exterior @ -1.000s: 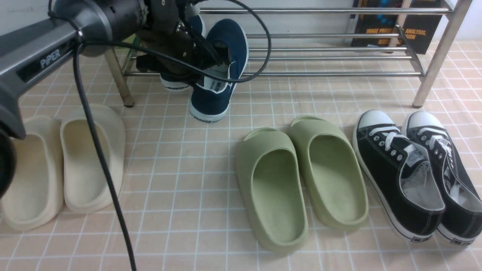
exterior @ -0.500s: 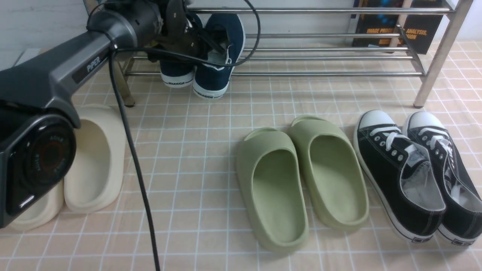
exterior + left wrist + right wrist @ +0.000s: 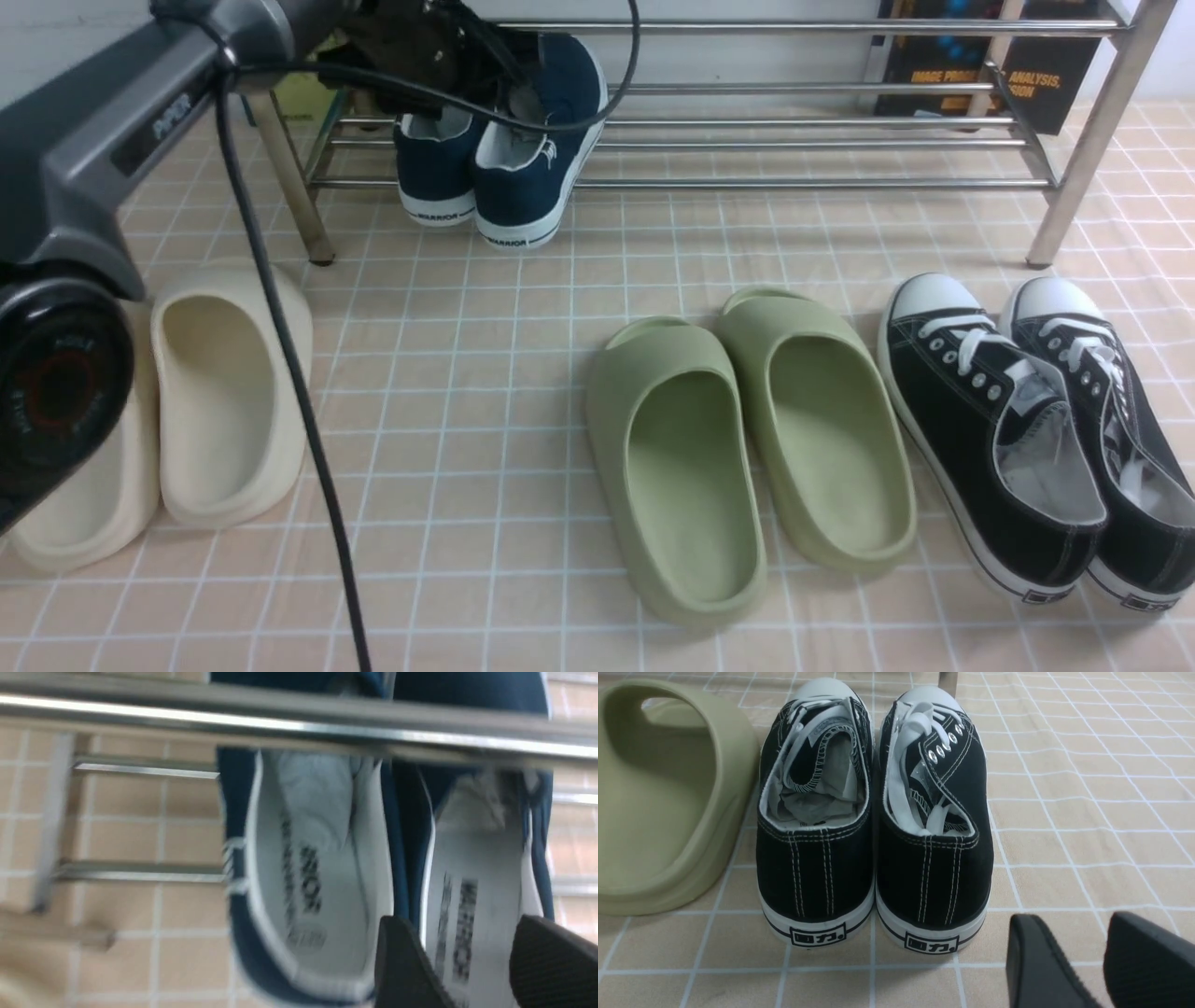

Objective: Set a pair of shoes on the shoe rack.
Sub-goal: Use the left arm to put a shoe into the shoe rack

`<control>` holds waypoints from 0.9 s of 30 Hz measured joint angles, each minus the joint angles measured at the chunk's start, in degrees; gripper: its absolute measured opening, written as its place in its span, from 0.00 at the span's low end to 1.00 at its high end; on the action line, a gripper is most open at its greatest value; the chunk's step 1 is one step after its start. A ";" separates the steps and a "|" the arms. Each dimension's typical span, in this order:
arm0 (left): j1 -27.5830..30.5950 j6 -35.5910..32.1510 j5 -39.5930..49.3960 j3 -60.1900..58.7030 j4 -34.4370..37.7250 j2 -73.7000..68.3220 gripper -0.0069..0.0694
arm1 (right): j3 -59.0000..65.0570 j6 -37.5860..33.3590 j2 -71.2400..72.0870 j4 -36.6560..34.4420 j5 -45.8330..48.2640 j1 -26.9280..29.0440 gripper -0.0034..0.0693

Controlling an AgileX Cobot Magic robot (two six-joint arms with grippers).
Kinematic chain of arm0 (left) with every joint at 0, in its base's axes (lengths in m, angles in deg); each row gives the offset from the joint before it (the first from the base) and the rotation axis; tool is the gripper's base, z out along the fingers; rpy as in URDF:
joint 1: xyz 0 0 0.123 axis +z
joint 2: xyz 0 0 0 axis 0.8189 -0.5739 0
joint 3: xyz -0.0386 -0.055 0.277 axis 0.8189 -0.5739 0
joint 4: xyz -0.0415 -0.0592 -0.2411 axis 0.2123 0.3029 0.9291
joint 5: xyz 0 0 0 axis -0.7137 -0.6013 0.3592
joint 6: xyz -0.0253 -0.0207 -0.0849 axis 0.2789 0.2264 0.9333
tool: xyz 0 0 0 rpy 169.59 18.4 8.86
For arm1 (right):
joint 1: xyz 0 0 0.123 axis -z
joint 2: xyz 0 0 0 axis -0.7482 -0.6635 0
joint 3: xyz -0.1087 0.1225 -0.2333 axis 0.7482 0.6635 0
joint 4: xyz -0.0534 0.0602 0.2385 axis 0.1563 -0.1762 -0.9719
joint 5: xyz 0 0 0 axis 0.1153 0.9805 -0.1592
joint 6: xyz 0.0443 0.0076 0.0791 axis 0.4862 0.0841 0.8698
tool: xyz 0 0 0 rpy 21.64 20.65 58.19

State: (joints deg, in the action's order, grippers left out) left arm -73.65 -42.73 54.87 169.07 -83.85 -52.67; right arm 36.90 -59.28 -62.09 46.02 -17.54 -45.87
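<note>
1. Front view: The navy shoes (image 3: 435, 170) sit side by side on the lower bars of the rack (image 3: 803, 184), toes inward, heels jutting past the front bar. The left arm (image 3: 140, 121) reaches over them, and its cable and wrist hide much of the toe ends. They look light, with soft canvas that would give under a pinch and rubber soles that should grip better. The heel walls seem the sensible place to take hold for any small push or straightening.

2. Left wrist view: The left fingers (image 3: 467, 927) are apart, above the heel end of the right-hand shoe (image 3: 472, 872), whose insole shows in the gap. Whether either finger touches the canvas, I cannot tell. The other shoe lies just beside, outside the gap.

3. Right wrist view: The right fingers (image 3: 1073, 921) are apart with only tiled floor (image 3: 1064, 826) showing between them. The black shoes (image 3: 815, 868) stand nearby; the navy ones are out of this view.
</note>
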 joint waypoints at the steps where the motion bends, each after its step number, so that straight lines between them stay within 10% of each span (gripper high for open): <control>1: -0.38 -2.75 4.18 0.12 -0.08 1.38 0.52 | 0.00 0.00 0.00 0.00 0.00 0.00 0.38; 12: -2.75 -8.51 13.11 -2.21 -0.18 -1.73 0.12 | 0.00 0.00 0.00 -0.05 0.00 0.00 0.38; 27: -2.87 -1.71 -3.11 -2.67 1.21 -6.59 0.09 | 0.00 0.00 0.00 0.00 0.00 0.00 0.38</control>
State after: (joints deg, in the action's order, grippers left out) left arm -76.52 -44.44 51.77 166.41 -82.64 -59.27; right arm 36.90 -59.28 -62.09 46.03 -17.54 -45.87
